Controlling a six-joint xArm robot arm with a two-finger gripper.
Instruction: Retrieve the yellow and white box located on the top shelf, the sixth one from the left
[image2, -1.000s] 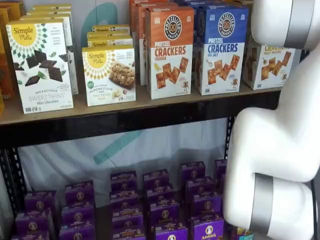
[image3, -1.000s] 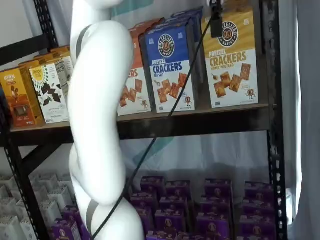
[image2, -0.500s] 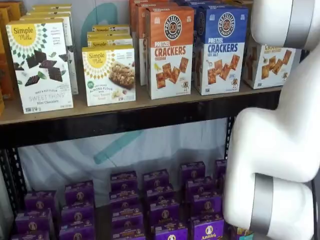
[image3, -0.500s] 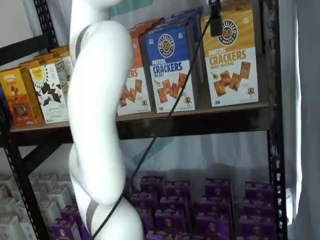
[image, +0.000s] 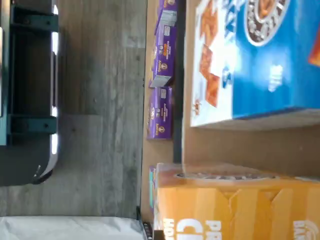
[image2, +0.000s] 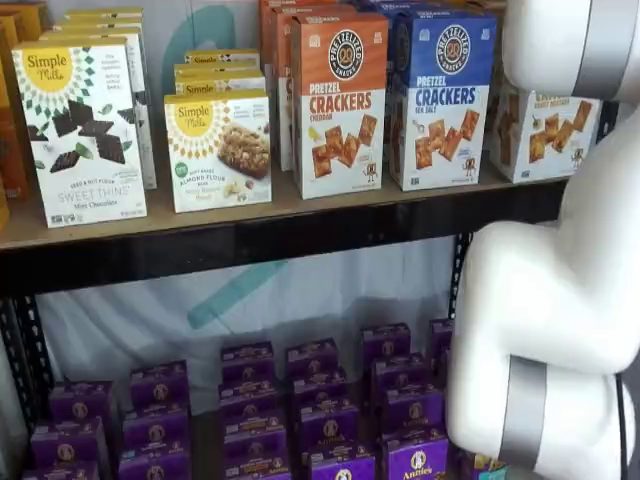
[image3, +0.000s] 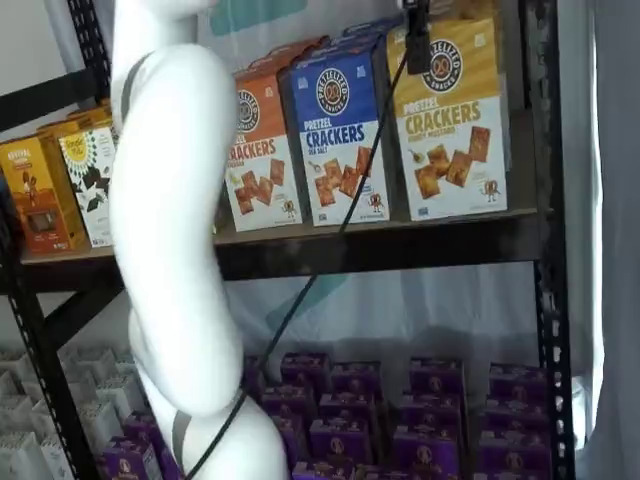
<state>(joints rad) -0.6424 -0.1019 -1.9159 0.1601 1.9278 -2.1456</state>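
The yellow and white box stands at the right end of the top shelf, tilted a little. It also shows in a shelf view, partly behind my arm, and close up in the wrist view. My gripper hangs from the view's top edge. One black finger lies against the front of the box's yellow band and the cable runs down beside it. The other finger is hidden behind the box. The box moves along with the finger, so the gripper is shut on it.
A blue-topped crackers box stands directly left of the yellow one, then an orange-topped one. A black upright stands close on its right. My white arm fills the left foreground. Purple boxes fill the lower level.
The yellow and white box has shifted left toward the blue box and tilted, moving with the finger. My arm has swung left, uncovering the orange box.
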